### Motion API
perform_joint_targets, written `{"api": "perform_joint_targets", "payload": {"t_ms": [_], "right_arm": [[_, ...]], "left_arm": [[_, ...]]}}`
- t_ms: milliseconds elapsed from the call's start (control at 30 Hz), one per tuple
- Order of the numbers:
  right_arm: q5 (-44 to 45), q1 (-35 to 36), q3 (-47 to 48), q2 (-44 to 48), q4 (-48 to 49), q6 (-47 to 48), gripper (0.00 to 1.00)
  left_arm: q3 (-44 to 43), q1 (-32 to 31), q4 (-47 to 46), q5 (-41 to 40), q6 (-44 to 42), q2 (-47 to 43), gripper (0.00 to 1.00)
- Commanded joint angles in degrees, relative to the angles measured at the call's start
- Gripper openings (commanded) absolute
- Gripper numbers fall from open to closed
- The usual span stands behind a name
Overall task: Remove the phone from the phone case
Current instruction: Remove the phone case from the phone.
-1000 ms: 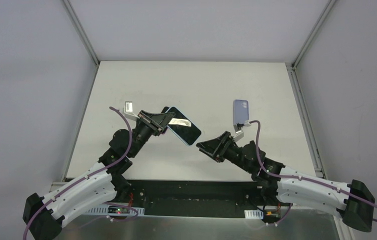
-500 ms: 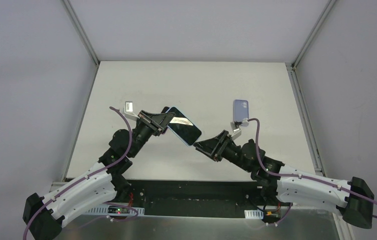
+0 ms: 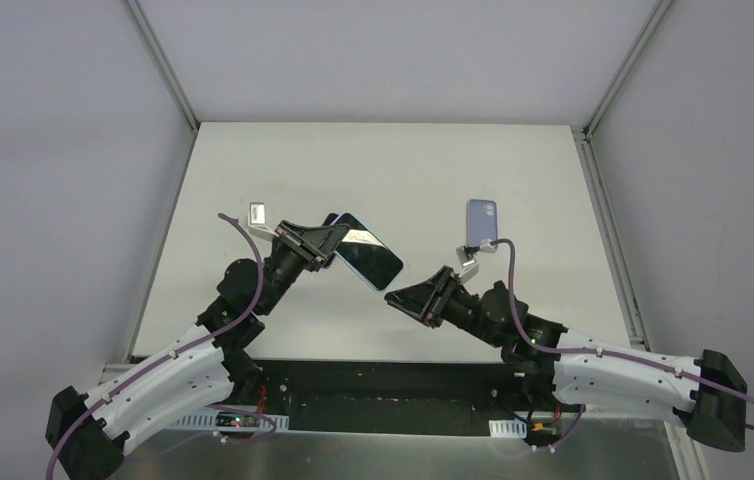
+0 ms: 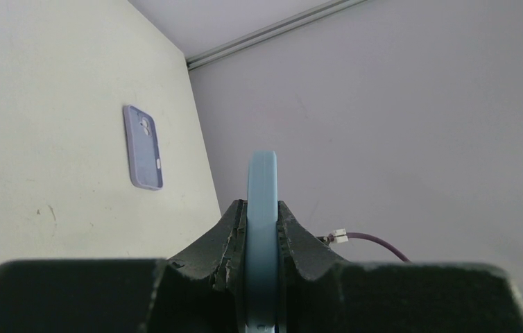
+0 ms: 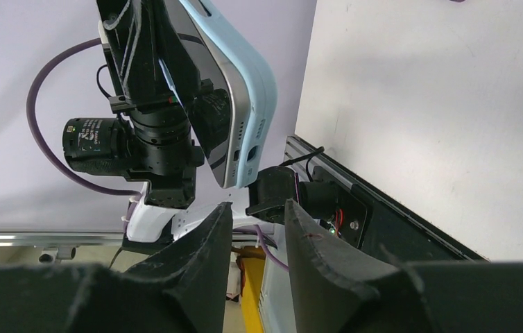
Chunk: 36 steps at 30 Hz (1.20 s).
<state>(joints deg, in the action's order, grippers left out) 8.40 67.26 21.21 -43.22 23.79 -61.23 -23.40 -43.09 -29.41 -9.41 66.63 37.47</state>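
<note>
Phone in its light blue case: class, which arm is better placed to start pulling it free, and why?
Right. The left gripper is shut on the cased phone, holding it up; the right gripper, jaws apart and empty, sits just short of its free end.

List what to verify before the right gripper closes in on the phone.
1. Left gripper clamped on the phone in its blue case: ok.
2. Phone held up off the table, free end toward the right arm: ok.
3. Right gripper jaws apart, nothing between them: ok.
4. Right gripper's gap lined up with the phone's free end: ok, roughly, in the right wrist view.
5. Gap wide enough to take the cased edge: ok.
6. Lilac case flat on the table, away from both grippers: ok.
</note>
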Motion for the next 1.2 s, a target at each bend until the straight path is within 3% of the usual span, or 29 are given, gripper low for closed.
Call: {"api": "perform_joint_targets", "payload": {"t_ms": [0, 267, 1167], "right_arm": [[1.0, 0.3, 2.5, -0.2, 2.0, 0.8, 0.36], [1.7, 0.4, 3.3, -1.0, 2.5, 0.0, 0.4], [6.7, 0.4, 2.5, -3.0, 2.7, -4.5, 0.37]], "left_arm": [[-1.9, -0.1, -7.3, 0.9, 1.4, -1.4, 0.0], [-2.0, -0.2, -7.3, 1.1, 1.3, -1.3, 0.0], [-4.3, -2.2, -7.4, 2.8, 1.2, -0.6, 0.0]]}}
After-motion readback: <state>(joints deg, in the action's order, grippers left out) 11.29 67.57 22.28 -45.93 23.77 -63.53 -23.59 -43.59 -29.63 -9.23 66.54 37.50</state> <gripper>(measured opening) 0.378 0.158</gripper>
